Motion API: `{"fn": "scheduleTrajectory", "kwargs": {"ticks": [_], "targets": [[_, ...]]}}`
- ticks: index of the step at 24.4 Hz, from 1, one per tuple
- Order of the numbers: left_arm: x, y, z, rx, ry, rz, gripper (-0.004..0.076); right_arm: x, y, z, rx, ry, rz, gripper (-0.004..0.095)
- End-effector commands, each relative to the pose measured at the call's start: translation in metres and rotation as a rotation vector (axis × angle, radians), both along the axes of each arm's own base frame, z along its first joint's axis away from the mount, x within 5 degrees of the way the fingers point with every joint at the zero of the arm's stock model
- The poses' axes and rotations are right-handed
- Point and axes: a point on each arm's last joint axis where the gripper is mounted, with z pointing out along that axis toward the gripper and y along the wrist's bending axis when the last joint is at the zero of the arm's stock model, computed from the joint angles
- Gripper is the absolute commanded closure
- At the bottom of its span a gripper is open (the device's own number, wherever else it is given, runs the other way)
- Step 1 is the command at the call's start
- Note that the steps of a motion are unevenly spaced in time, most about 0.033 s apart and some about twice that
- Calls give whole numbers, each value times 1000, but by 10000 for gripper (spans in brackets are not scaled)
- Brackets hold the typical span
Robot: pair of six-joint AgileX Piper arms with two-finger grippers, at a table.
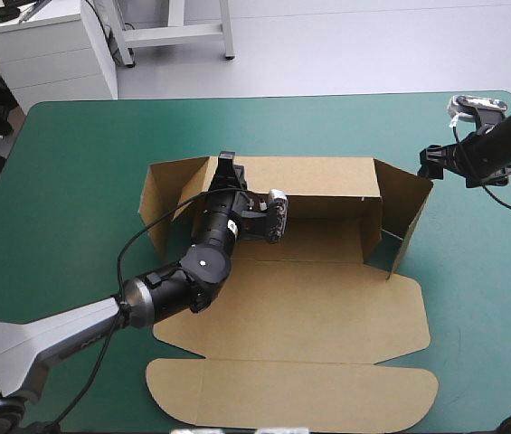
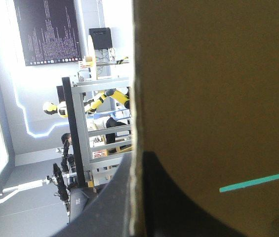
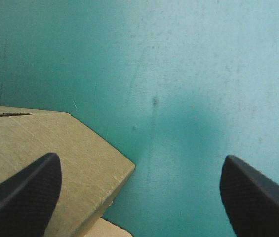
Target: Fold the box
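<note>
1. The box (image 1: 327, 307) sits at the middle of the counter (image 1: 74, 163), brown on the teal-green cover, and it is only partly raised.
2. Its far wall (image 1: 327, 176) stands upright. A side wall stands at each end, both splayed outward. The floor and the lid lie flat toward the counter's near edge.
3. The left arm (image 1: 174, 289) comes in from the near left corner and reaches across the box's floor to the left end of the far wall.
4. The left jaws are clamped on the top edge of that wall. In the left wrist view the board's pale cut edge runs up between the two black fingers (image 2: 104, 212), one on each side, with no gap showing.
5. Ahead of those jaws a thin teal-green slit (image 2: 253, 182) shows in the board. It is probably a slot in the wall, though the view is too close to be sure.
6. The right arm (image 1: 499, 140) hangs over the counter's far right part.
7. The right jaws sit just beyond the upper outer corner of the right side wall (image 1: 409, 212) and stand wide apart. The teal-green cover lies between them, and a corner of brown board reaches in from beneath one finger.
</note>
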Motion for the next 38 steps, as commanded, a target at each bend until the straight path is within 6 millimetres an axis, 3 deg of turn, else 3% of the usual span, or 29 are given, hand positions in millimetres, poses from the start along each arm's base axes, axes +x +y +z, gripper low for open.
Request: {"fn": "scheduleTrajectory", "kwargs": {"ticks": [1, 13, 24, 33, 38], "targets": [[-2, 5, 26, -36, -81, 15, 734, -19, 1, 29, -1, -74, 10, 99], [-2, 5, 26, -36, -81, 15, 734, -36, 9, 21, 42, -58, 54, 99], [-2, 5, 26, -36, -81, 15, 734, -53, 17, -8, 84, -10, 131, 99], [-2, 5, 26, -36, -81, 15, 734, -59, 39, -16, 180, -18, 320, 99], [-2, 5, 26, -31, -82, 8, 734, -65, 65, -31, 183, 30, 428, 99]]}}
